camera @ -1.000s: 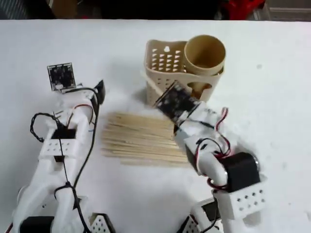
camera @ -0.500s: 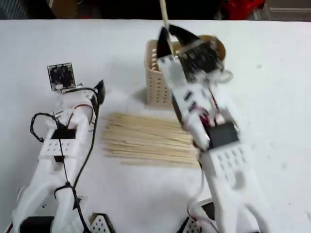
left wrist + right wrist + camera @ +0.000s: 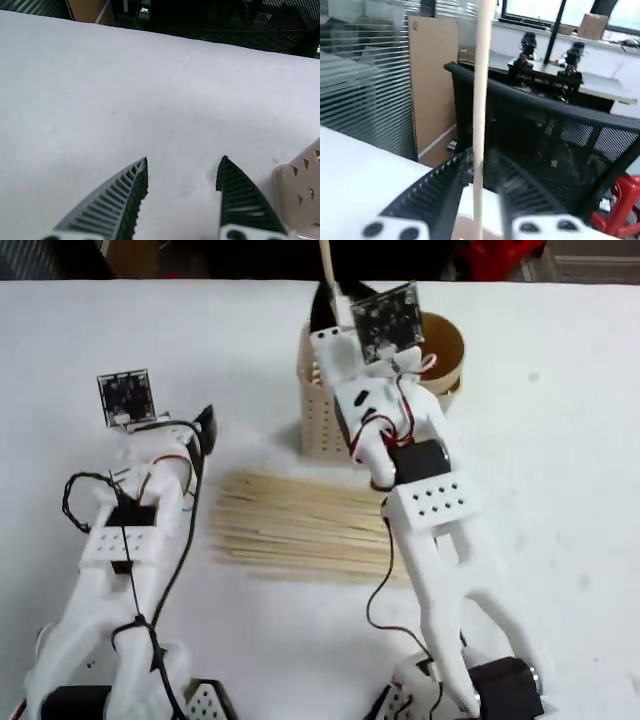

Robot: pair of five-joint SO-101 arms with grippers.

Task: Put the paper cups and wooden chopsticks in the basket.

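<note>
1. the right gripper (image 3: 338, 302) has come up from the pile of chopsticks (image 3: 290, 525), where it was low a second ago. it now hangs over the far side of the basket (image 3: 322, 415).
2. its claw is almost closed, pinching one wooden chopstick (image 3: 482, 75), which stands about upright between the jaws with most of its length above them.
3. so one stick looks picked and carried. releasing it into the basket seems the step in hand, and nearly the whole pile still lies on the table (image 3: 560, 440) in front of the basket.
4. the left gripper (image 3: 184, 165) has not moved. it sits low over the table, left of the pile, with its claw partly open and holding nothing.
5. a paper cup (image 3: 448, 345) already stands mouth up in the right half of the basket, partly hidden by the arm.
6. the sticks are thin, straight and of pale wood, lying roughly parallel in a flat layer. they would probably roll or slip easily.
7. the basket is stiff beige plastic with rows of small holes in its walls.
8. the cup is smooth tan paper, round and tapered.
9. the jaws are black with ridged inner faces, and the table is matte white.
</note>
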